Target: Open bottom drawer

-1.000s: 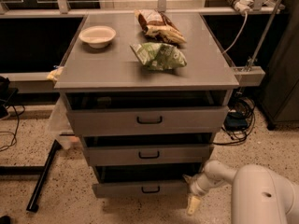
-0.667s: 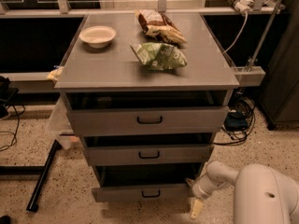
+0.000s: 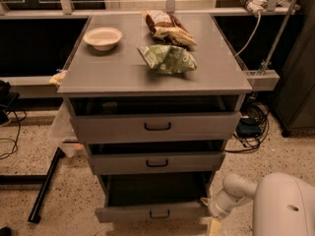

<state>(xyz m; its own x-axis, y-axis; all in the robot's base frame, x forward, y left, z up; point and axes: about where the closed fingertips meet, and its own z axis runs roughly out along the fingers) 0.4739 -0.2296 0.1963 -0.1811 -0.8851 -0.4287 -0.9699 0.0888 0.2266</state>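
No lettering can be read; the claw point(image 3: 212, 223) hangs beside the bottom drawer point(image 3: 147, 213).

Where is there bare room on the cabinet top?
The cabinet top is bare along its front edge, in front of the white bowl and the green snack bag, and down its right side. The rear centre is crowded: the brown snack bag lies behind the green one. The gripper is by the bottom drawer's right front corner.

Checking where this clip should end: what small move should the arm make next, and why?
Probably draw the gripper back, clear of the cabinet. The bottom drawer stands well out, its dark inside showing, and the gripper sits low by its right front corner, so the opening looks done.
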